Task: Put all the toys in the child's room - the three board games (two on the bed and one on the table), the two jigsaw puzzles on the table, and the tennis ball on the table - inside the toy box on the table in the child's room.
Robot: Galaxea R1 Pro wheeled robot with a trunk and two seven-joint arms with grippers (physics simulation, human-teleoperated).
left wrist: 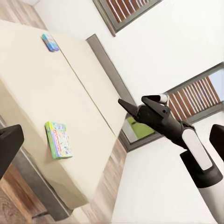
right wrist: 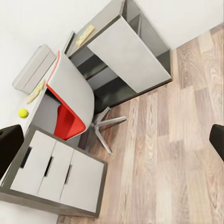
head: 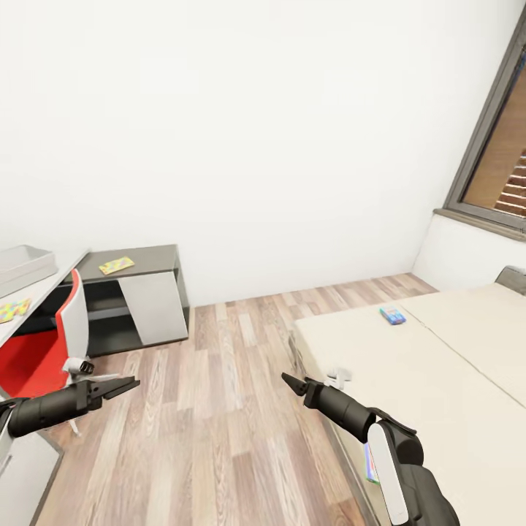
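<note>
Both arms hang over bare wood floor (head: 219, 409) btwn table (head: 146, 257) at left & bed (head: 409, 380) at right. Left gripper (head: 124, 385) looks open w/ nothing in it; right gripper (head: 291, 381) too. Toy box (head: 22, 263) sits far left on table. Small blue game (head: 392, 315) lies far on bed; green-edged game (left wrist: 59, 139) near bed's edge.

blue board game (head: 392, 315) flat on bed (head: 438, 380) — green-edged game (left wrist: 59, 139) flat | toy box (head: 24, 264) on table (head: 33, 298)

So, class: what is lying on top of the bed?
On the bed lie two board games: a small blue-cyan box far from the robot, and a green-edged pastel box near the mattress edge, mostly hidden behind the right arm in the head view.
</note>
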